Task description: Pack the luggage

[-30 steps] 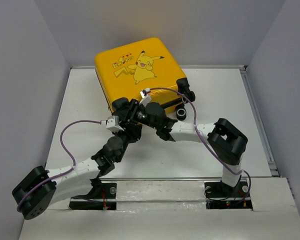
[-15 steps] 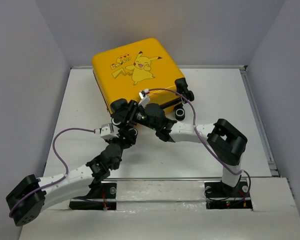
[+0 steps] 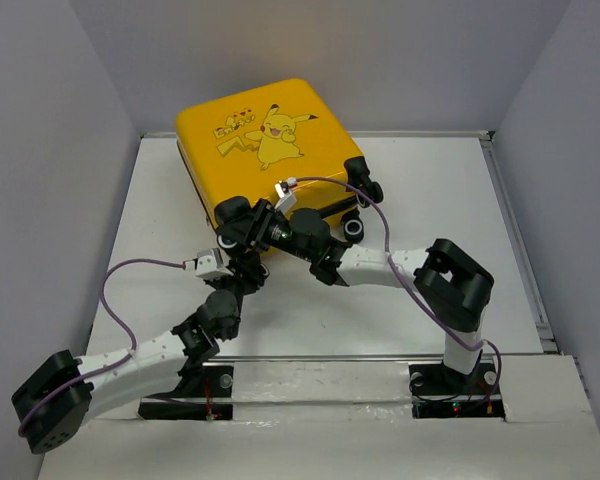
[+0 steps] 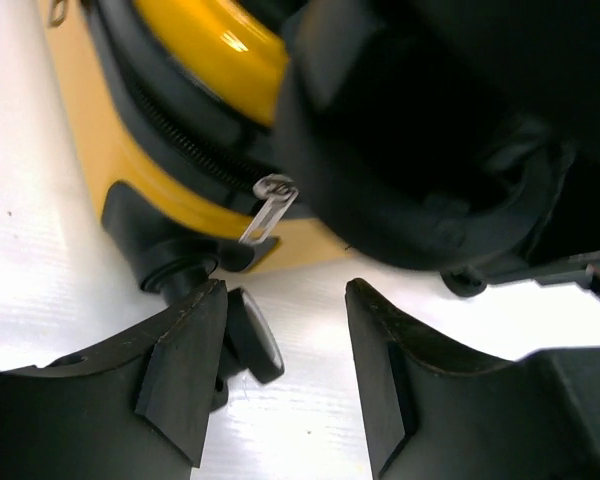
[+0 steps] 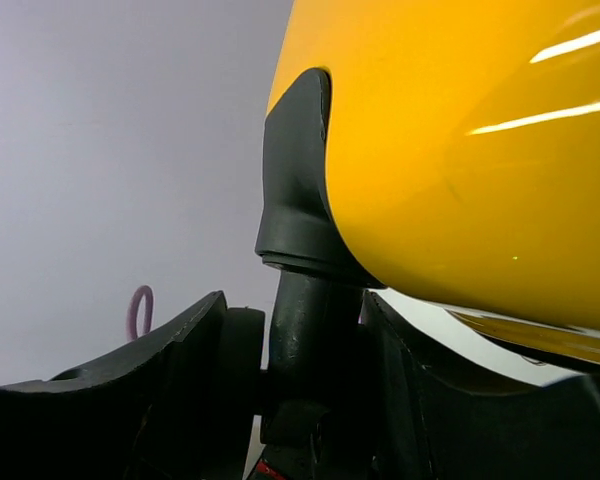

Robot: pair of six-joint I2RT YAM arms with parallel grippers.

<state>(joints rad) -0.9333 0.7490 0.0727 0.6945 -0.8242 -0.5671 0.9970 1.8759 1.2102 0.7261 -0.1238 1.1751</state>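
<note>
While your right gripper (image 5: 295,300) keeps its jaws closed on a caster (image 5: 302,330) of the luggage (image 3: 265,150), the case has slid and turned a little toward 9 o'clock over the last second. It now lies shut, print up, at 12 o'clock on the table's (image 3: 450,200) far edge. Your left gripper (image 4: 285,295) has moved toward 9 o'clock and hangs with its jaws moderately apart, holding nothing. I judge you are only repositioning the case and no packing has begun. The overhead view gives you the case's placement but hides both sets of fingers under the arms. Only the right wrist view shows the caster stem pinched between the fingers. Only the left wrist view shows the zipper pull (image 4: 270,205) on a closed zip and a wheel (image 4: 252,335) just beside one finger.
</note>
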